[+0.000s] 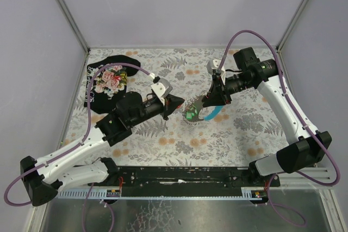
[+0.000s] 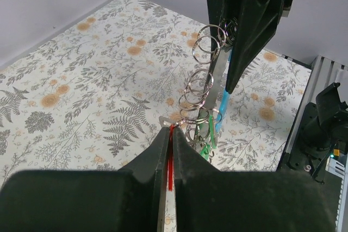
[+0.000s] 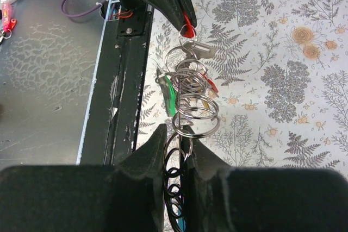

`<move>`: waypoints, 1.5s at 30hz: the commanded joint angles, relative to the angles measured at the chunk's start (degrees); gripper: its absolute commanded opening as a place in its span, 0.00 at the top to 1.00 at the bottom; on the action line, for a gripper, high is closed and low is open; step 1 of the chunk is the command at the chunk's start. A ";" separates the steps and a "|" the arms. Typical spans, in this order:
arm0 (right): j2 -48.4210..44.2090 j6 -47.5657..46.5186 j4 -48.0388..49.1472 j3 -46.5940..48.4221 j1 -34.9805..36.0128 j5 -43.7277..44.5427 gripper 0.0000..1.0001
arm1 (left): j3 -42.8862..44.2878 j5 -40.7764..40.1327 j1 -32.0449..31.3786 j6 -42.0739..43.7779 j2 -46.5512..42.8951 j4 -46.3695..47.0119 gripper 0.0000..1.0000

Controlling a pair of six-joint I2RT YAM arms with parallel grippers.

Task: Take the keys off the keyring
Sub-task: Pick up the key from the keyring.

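Red plastic shows between the clenched fingers of the left gripper [image 2: 169, 134], which grasps the red key [image 2: 170, 164] by its head. The right gripper [image 3: 176, 137] is pinched on the keyring [image 3: 191, 104], so the coil of rings, the green key [image 3: 169, 97] and the blue fob [image 2: 223, 107] hang strung between the two, above the middle of the floral table [image 1: 163, 139].

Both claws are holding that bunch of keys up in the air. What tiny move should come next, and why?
Probably the left gripper should twist the red key gently to work it around its ring. It is shut on that key, and the right gripper grips the keyring, which is stretched between them.
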 commanded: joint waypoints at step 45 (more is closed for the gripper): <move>0.61 -4.94 -5.55 3.02 0.20 -5.71 1.00 | -3.94 1.92 0.42 3.89 -4.28 7.61 1.00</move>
